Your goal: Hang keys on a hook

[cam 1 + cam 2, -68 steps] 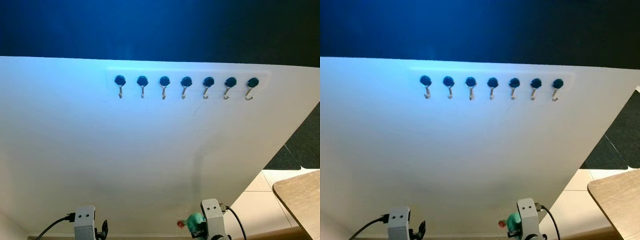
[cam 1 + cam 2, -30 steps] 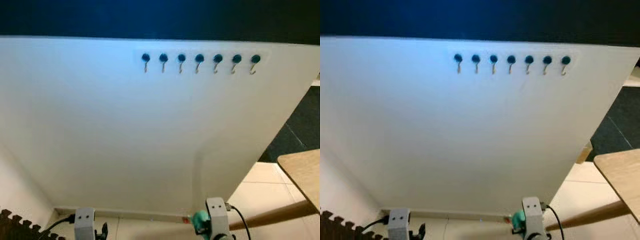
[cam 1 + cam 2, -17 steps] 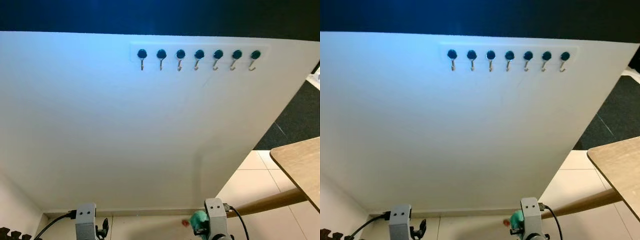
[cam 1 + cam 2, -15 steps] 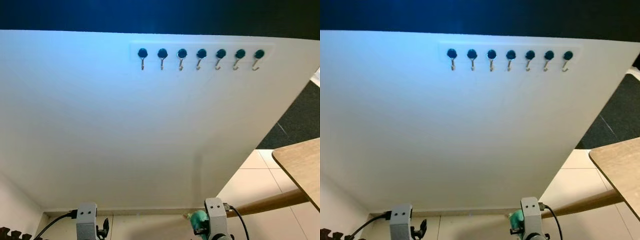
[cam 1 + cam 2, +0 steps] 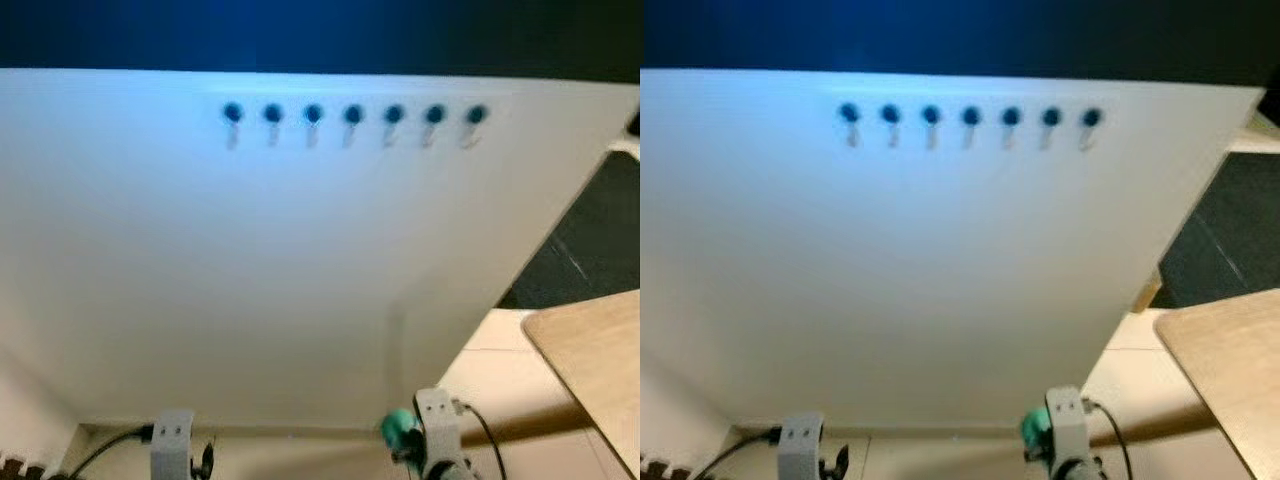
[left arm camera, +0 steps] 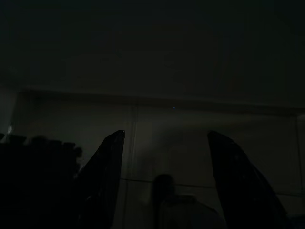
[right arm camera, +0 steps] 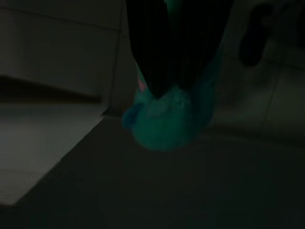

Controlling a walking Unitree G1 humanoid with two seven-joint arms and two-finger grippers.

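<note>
A row of several dark round hooks (image 5: 352, 116) runs along the top of a white board (image 5: 250, 280) ahead of me; the picture is blurred. My right gripper (image 7: 174, 81) hangs low near the floor, shut on a teal fuzzy keychain (image 7: 169, 119), which also shows as a green ball (image 5: 397, 428) beside the right wrist (image 5: 437, 442). The keys themselves cannot be made out. My left gripper (image 6: 164, 157) hangs idle and open in the dark, with its wrist (image 5: 171, 440) at the lower left.
A wooden table top (image 5: 590, 365) juts in at the right, over pale floor tiles (image 5: 495, 390). Dark carpet (image 5: 590, 250) lies beyond the board's right edge. A dark wall band (image 5: 320, 35) runs above the board.
The camera has turned: the hook row has slid left in the picture and blurred. Both arms hang as before, the right still holding the teal keychain.
</note>
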